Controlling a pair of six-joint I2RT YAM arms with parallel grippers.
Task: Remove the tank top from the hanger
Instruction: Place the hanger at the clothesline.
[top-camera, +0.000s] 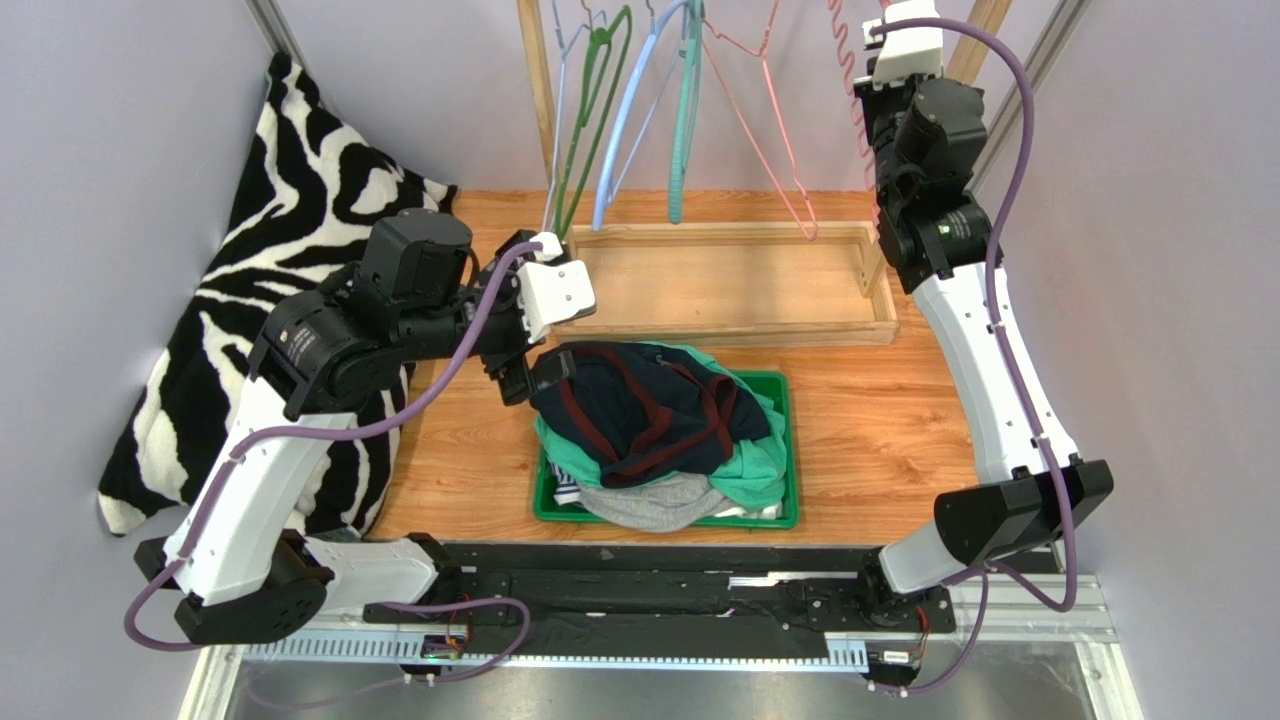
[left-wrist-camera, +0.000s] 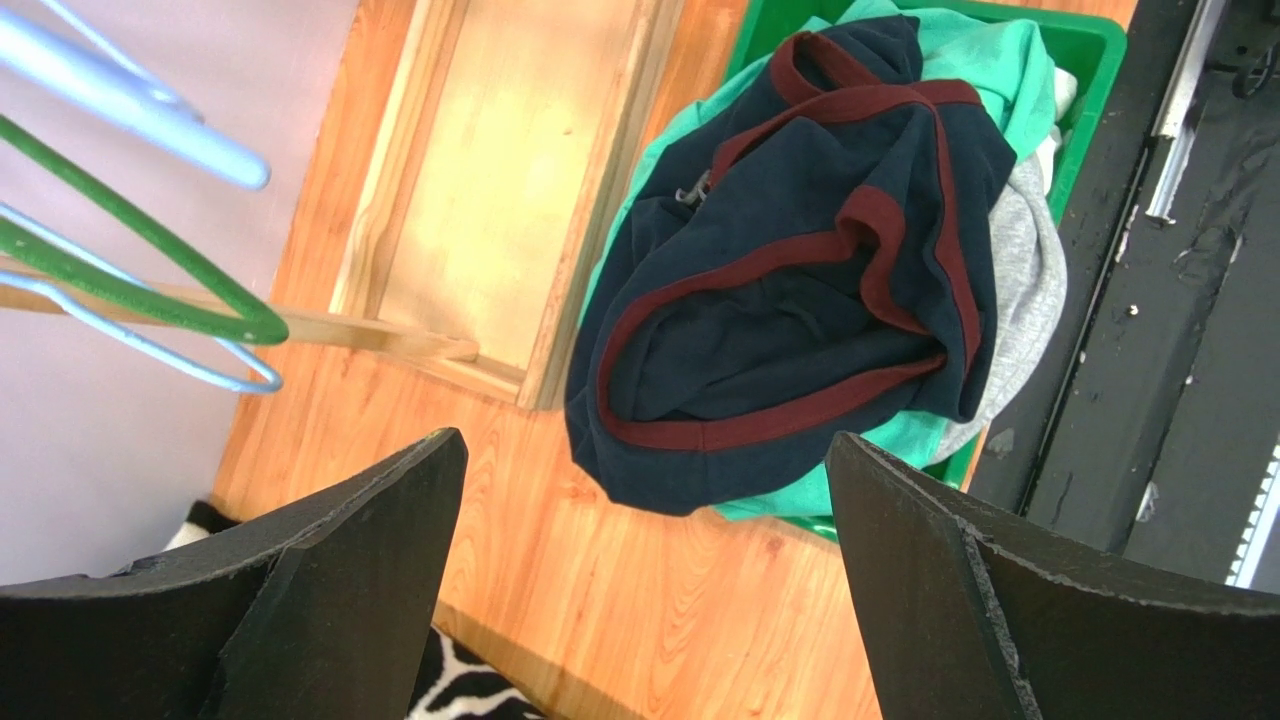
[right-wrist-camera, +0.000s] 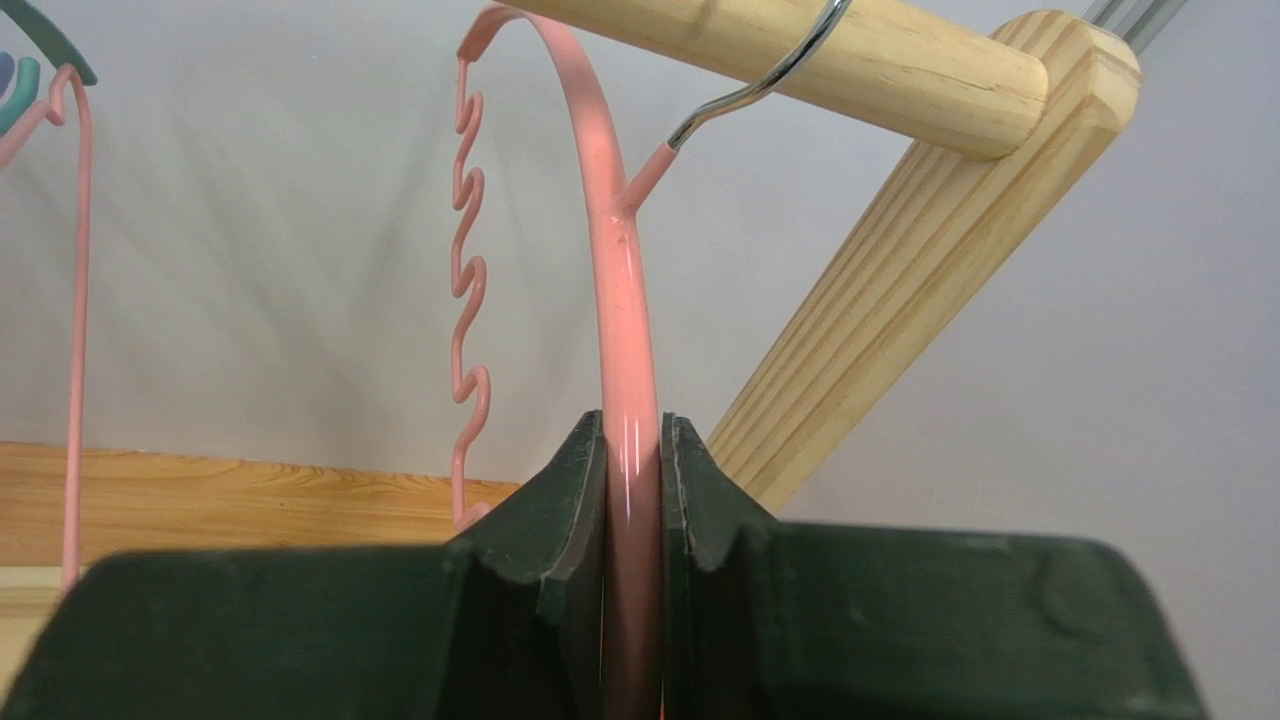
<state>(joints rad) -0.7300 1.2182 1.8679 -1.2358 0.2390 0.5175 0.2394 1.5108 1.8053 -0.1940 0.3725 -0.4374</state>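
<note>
Nearest the lens in the left wrist view are the two black fingers (left-wrist-camera: 361, 570) of the left end effector (left-wrist-camera: 643, 450), spread wide apart with nothing between them. It hovers over the wooden bench (top-camera: 887, 435), just beside the left edge of a heap of clothes.

On top of that heap lies the navy tank top with maroon trim (left-wrist-camera: 796, 255) – crumpled, off the hanger, its maroon-edged openings facing up. Beneath it show a green garment (top-camera: 751, 458) and a grey garment (top-camera: 654, 503), all piled in a green plastic bin (top-camera: 778, 393) at the middle of the bench.

Behind the bin sits a shallow wooden tray (top-camera: 736, 285). Above the tray hang a green hanger (top-camera: 594, 120), a light-blue hanger (top-camera: 631, 120) and a teal hanger (top-camera: 688, 120).

High at the far right, the right end effector (right-wrist-camera: 631, 428) is clamped on the arm of a pink coated-wire hanger (right-wrist-camera: 624, 300) – its fingers press against both sides of the pink arm. That hanger's metal hook loops over a round wooden rod (right-wrist-camera: 902, 60), which rests on a slanted wooden post (right-wrist-camera: 917, 255).

A zebra-print cushion (top-camera: 301, 195) leans against the left wall.
</note>
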